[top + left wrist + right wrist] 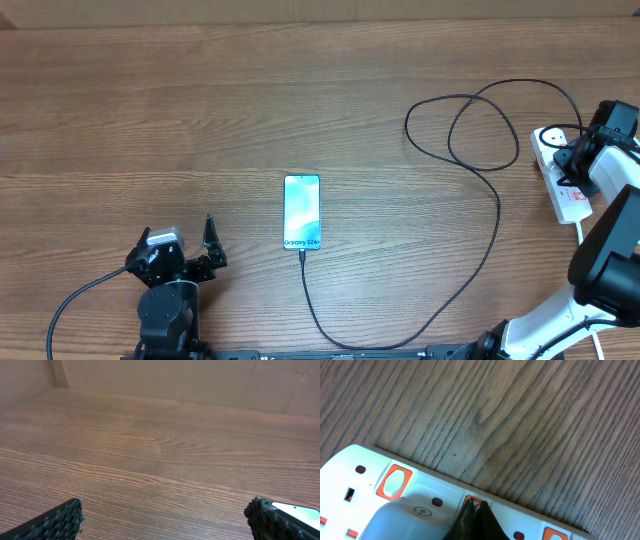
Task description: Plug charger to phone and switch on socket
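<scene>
The phone (302, 212) lies mid-table with its light-blue screen lit; its edge shows at the right of the left wrist view (300, 511). The black charger cable (495, 215) is joined to the phone's near end and runs in loops to the socket (562, 190), a white power strip at the far right. My right gripper (476, 507) is shut, its tips pressed onto an orange-red switch (470, 501) of the strip, beside a white plug (405, 517). My left gripper (185, 250) is open and empty, near the front left of the phone.
The strip shows more orange-red switches (394, 481) along its edge. Its thick white cord (584, 232) runs toward the front under my right arm. A cardboard wall (175, 380) stands behind the table.
</scene>
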You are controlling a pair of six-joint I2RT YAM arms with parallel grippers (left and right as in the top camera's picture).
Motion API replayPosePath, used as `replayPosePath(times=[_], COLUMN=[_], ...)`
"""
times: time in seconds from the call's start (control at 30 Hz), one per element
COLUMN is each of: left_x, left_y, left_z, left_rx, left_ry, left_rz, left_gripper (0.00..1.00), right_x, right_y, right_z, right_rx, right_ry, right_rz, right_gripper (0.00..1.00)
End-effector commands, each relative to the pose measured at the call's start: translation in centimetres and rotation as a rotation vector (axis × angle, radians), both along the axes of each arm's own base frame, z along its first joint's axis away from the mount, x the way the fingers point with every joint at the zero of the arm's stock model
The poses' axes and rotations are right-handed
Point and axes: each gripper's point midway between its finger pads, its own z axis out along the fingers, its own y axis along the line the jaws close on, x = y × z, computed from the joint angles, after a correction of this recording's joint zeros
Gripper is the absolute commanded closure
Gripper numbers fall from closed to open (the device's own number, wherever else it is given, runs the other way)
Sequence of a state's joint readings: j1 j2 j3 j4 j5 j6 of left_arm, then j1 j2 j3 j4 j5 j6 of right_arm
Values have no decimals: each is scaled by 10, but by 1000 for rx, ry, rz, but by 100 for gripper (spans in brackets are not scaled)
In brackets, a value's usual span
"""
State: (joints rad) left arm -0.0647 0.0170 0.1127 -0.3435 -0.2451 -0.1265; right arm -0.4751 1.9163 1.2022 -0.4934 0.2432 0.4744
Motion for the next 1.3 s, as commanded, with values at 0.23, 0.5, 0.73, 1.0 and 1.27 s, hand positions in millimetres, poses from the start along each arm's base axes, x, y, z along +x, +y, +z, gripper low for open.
replayPosePath(times=[0.23,0.5,0.73,1.0,1.27], left_x=[0,0,0,0,0], left_y=[0,0,0,0,0], left_z=[-1,-1,-1,-1,-1], left_rx=[15,15,15,15,15], left_ry=[0,0,0,0,0], left_rz=[-4,-5,-5,-5,-5], left_gripper=[1,0,0,0,0], right_x=[10,9,6,-32,-58], right_y=[58,60,61,36,32], right_z=[-20,-21,-22,-13,29], right_rx=[185,195,199,59,2], right_ry=[2,7,17,166,167], right_rz=[128,130,129,-1,-117], right_gripper=[96,96,96,96,96])
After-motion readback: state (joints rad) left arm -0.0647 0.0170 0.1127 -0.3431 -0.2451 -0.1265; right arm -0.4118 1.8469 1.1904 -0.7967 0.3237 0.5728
